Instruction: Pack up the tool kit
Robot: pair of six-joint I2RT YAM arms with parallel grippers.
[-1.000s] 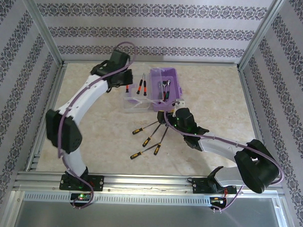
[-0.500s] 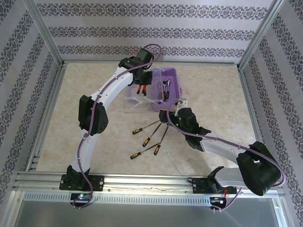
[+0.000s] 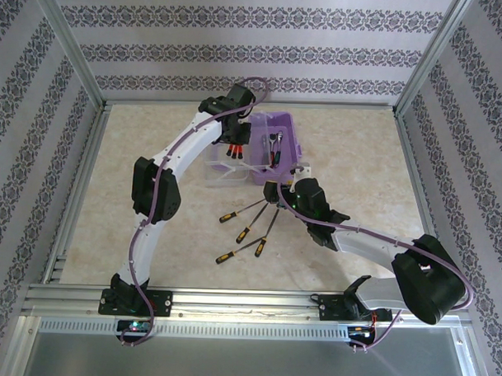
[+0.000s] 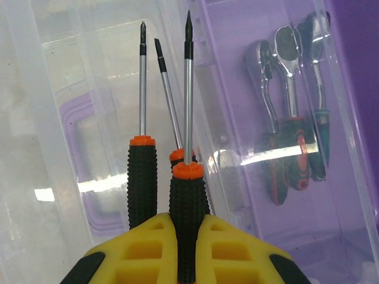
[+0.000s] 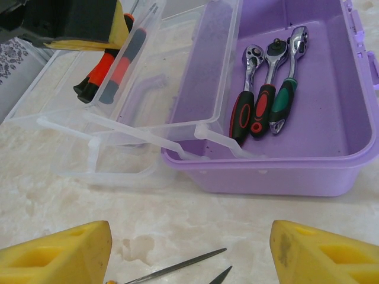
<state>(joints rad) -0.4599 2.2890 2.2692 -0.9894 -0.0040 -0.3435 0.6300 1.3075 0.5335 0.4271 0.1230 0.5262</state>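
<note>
My left gripper point(image 4: 186, 239) is pinched on one screwdriver point(image 4: 142, 171) by the handle, tip over the clear lid of the open tool kit point(image 5: 284, 174) at mid-table, to go in beside the two others like it — right gripper point(image 5: 189, 254) spread wide just short of the loose screwdrivers point(image 3: 248, 227), likely next pick.

You're looking at a lab-style robot cell: aluminium frame post point(image 3: 70, 48) at upper left, damask-patterned wall panels point(image 3: 256, 52) across the top, marble-look worktop point(image 3: 359, 159) mid-frame.
</note>
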